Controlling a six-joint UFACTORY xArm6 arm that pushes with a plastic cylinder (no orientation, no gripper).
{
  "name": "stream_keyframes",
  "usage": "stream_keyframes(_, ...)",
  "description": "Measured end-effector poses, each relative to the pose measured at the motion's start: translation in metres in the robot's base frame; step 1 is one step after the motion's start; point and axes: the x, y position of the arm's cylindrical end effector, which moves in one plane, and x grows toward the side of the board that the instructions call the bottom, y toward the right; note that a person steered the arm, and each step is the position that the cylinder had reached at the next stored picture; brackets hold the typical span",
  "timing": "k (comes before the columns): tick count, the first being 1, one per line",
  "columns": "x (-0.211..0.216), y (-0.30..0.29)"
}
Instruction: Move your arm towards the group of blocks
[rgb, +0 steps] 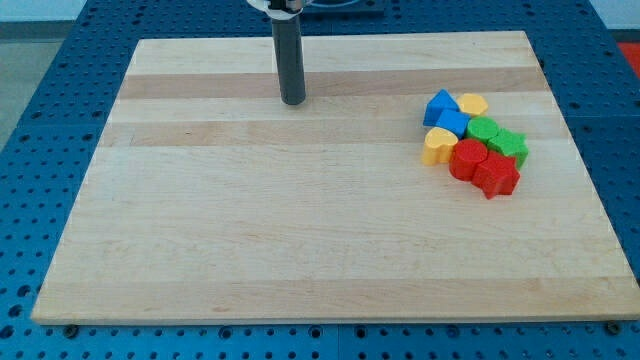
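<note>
A tight group of blocks lies at the view's right on the wooden board (300, 220). It holds a blue triangle (438, 104), a blue cube (452, 124), a yellow block (472, 103) at its top, a yellow heart (437, 146), a green round block (484, 129), a green star-like block (510, 146), a red cylinder (466, 159) and a red star-like block (497, 176). My tip (292, 101) rests on the board near the view's top centre, well to the left of the group and touching no block.
The board sits on a blue perforated table (60, 60) that surrounds it on all sides. The dark rod (289, 55) rises from the tip to the view's top edge.
</note>
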Motion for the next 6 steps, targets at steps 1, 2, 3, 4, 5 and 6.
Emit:
stream_keyframes(1,0.0,0.0)
stream_keyframes(2,0.062,0.0)
stream_keyframes(3,0.158,0.035)
stream_keyframes(4,0.218,0.135)
stream_keyframes(5,0.23,0.248)
stream_keyframes(6,0.207,0.33)
